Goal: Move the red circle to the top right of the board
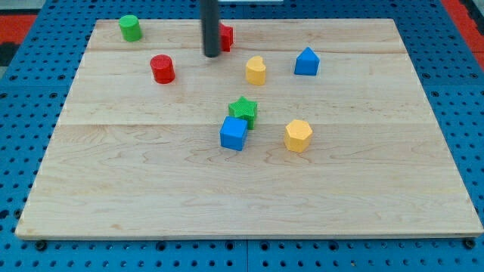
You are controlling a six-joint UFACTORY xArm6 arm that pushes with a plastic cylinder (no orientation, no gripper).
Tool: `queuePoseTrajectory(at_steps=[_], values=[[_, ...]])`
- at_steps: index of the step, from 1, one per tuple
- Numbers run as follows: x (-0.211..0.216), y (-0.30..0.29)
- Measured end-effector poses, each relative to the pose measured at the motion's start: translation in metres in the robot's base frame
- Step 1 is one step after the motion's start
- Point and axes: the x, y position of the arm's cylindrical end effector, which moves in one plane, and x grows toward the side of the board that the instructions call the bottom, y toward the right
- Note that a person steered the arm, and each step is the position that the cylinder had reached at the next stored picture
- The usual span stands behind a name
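The red circle [162, 68], a short red cylinder, stands on the wooden board [249, 189] at the upper left. My tip [212, 55] is to the right of it, about a block's width and a half away, not touching it. Just right of the rod, partly hidden behind it, is another red block [225, 36] whose shape I cannot make out.
A green cylinder [130, 28] sits at the top left corner. A yellow heart-like block [255, 70] and a blue triangular block [306, 62] lie right of the tip. A green star [243, 110], blue cube [234, 133] and yellow hexagon [298, 135] sit mid-board.
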Motion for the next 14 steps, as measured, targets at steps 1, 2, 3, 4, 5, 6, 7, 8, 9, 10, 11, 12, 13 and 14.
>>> queuePoseTrajectory(at_steps=[1,2,3,4,5,6,7,8,9,10,11,12,13,14], values=[[-0.025,0.031],[-0.024,0.061],[0.029,-0.042],[-0.017,-0.115],[0.045,-0.174],[0.108,-0.136],[0.074,-0.104],[0.07,-0.147],[0.033,-0.119],[0.035,-0.011],[0.077,-0.066],[0.075,-0.006],[0.054,0.041],[0.043,0.054]])
